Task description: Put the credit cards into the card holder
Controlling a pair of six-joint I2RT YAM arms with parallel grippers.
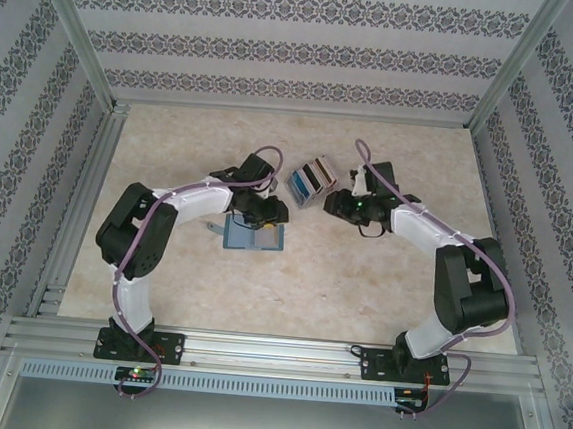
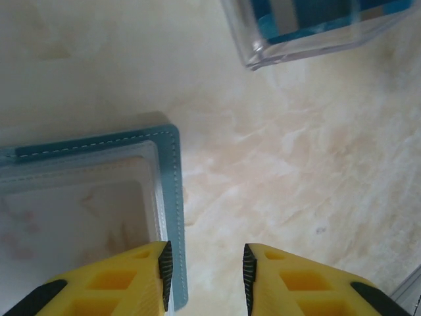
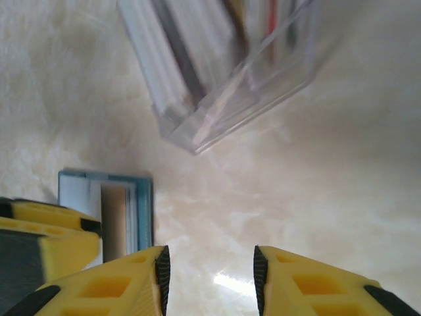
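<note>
Marbled tabletop [image 1: 360, 291]: cards [image 1: 314, 179] stand in clear box [image 2: 309, 43] mid-table; holder [image 2: 170, 191] lies flat nr it; left tool [image 2: 204, 276] part-open, empty, over holder edge; right tool [image 3: 208, 280] part-open, empty, nr box.

Glossy clear plastic box [image 3: 217, 79], matt teal stitched leather-look card holder [image 2: 172, 197], smooth faintly shiny marble-look table [image 2: 296, 184], yellow plastic fingers [image 2: 112, 280] with ribbed black pads [image 2: 166, 273]

Desk [image 1: 360, 291]: pale beige marbled top, slightly glossy. Patterned wallpaper panels [image 1: 281, 48] enclose it on three sides. Aluminium frame rails [image 1: 274, 352] run along the near edge.
</note>
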